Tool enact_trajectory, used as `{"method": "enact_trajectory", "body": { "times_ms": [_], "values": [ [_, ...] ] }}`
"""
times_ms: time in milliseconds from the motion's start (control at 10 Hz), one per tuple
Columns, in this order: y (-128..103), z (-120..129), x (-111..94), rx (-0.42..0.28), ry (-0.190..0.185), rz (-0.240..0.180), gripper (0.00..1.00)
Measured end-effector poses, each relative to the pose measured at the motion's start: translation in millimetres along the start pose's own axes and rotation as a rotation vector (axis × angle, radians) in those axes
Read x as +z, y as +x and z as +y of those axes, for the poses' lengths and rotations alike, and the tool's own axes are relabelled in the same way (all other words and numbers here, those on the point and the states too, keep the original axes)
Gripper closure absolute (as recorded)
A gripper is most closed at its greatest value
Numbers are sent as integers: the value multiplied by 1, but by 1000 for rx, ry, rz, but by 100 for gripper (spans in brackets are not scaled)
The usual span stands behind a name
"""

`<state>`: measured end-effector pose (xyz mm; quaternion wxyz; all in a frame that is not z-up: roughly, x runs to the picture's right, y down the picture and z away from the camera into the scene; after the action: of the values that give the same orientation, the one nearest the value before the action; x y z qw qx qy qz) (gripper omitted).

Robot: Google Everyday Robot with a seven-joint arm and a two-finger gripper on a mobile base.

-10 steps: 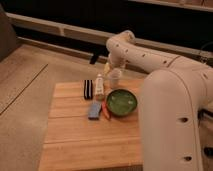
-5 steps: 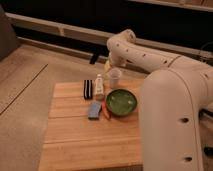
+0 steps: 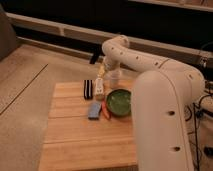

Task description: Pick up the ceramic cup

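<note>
The arm has shifted a little left and down since half a second before: the gripper is still well above the far edge of the surface, just beside the ceramic cup, which stands behind the green bowl; whether the gripper is open or closed I cannot tell

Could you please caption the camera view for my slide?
Robot's pincer beside the small off-white ceramic cup at the far edge of the wooden table.

A wide green bowl sits on a wooden table. Just left of the bowl lies a slim orange item, and a blue block is right beside it, farther left. Back-left of the bowl are a small white bottle and, farther left again, a dark oblong object.
</note>
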<state>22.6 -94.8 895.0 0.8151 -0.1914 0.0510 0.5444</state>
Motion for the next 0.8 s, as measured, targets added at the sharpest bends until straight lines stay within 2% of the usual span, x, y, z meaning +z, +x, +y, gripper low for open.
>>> {"method": "enact_trajectory", "body": {
  "times_ms": [200,500,600,800],
  "values": [
    [3,-11,12,-14,10,38,35],
    [-4,-24,24,-25,14,66,35],
    [-8,-22,30,-30,3,72,35],
    [-12,-10,51,-36,-44,104,35]
  ]
}}
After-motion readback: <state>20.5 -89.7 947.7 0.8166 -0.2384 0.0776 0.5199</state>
